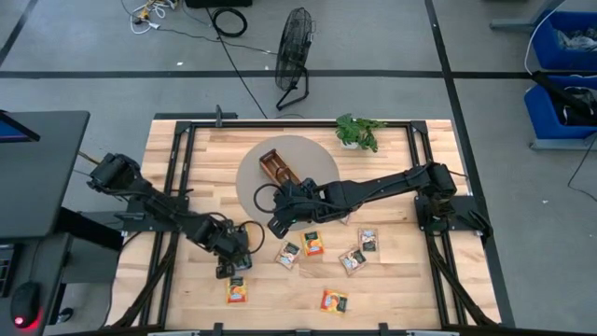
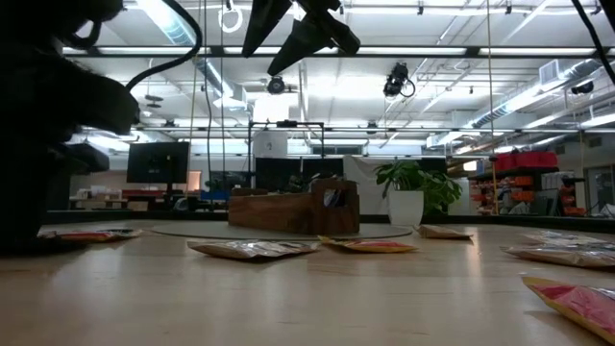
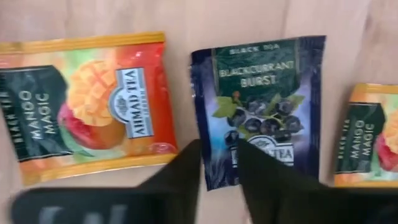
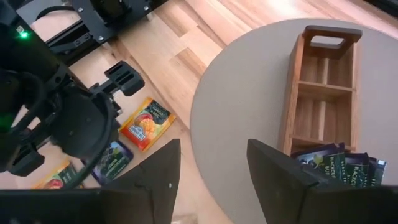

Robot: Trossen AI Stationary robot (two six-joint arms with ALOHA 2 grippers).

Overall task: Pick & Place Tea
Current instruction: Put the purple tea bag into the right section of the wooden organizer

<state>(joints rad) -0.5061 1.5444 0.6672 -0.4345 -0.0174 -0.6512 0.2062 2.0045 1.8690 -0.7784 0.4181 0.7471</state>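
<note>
My left gripper (image 3: 217, 165) points down over a dark blue blackcurrant tea sachet (image 3: 261, 106) that lies flat on the wooden table, between two orange mango sachets (image 3: 87, 106) (image 3: 370, 137). Its fingers stand a narrow gap apart over that sachet's edge. In the high view the left gripper (image 1: 230, 264) is at the near left. My right gripper (image 4: 214, 174) hangs open and empty above the edge of the round grey mat (image 4: 249, 93). On the mat stands the wooden tray (image 4: 323, 87), with dark blue sachets (image 4: 339, 165) in one end compartment. My left gripper comes at the dark blue sachet from above, its two fingertips (image 3: 186, 163) over the sachet's edge (image 3: 221, 149) that lies nearest the fingers. The sachet lies flat on the table. Whether the fingertips touch it I cannot tell.
More sachets lie loose on the near half of the table (image 1: 287, 254) (image 1: 312, 245) (image 1: 353, 259) (image 1: 368, 240) (image 1: 334, 301) (image 1: 237, 290). A small green plant (image 1: 359, 131) stands at the far edge. The black frame rails (image 1: 177, 187) run along both sides.
</note>
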